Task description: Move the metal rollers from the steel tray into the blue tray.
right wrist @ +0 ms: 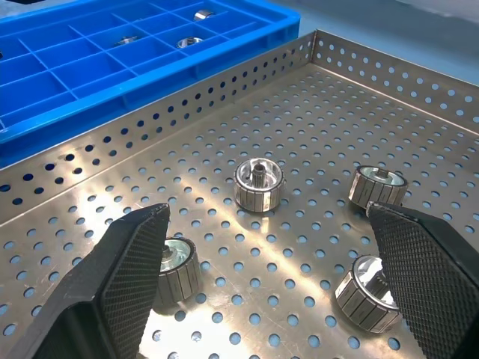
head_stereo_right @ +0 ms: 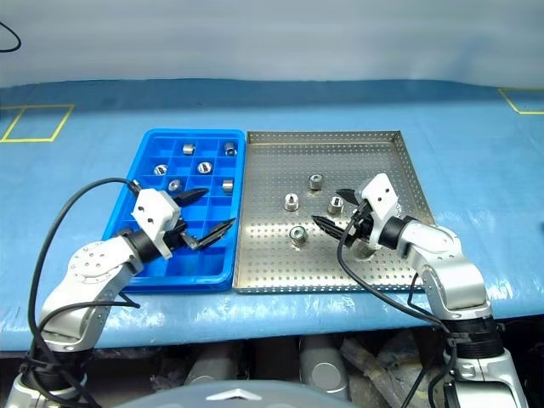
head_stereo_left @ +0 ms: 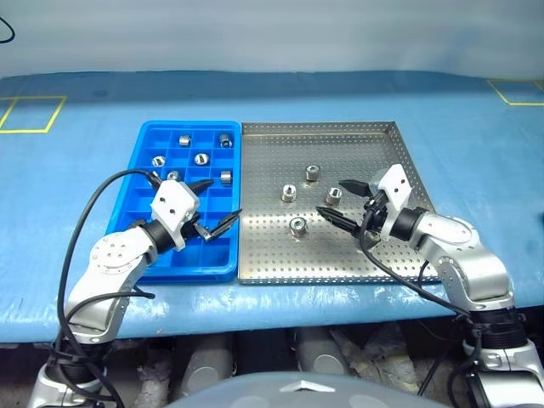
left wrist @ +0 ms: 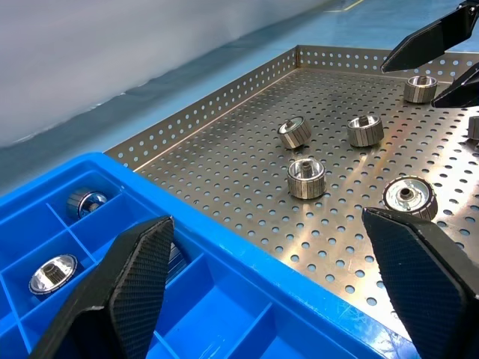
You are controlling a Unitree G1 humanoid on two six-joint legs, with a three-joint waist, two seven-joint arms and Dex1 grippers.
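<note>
We see 6 metal rollers (head_stereo_left: 297,225) on the steel tray (head_stereo_left: 272,263); both left gripper (head_stereo_left: 211,206) and right gripper (head_stereo_left: 342,200) hover spread wide, empty, over the trays.

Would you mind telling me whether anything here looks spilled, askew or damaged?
Nothing stands out. Six rollers sit apart inside the steel tray, none spilled onto the table. Six more lie in separate cells of the blue tray, which sits squarely beside it. Both the left gripper and right gripper are open and empty.
</note>
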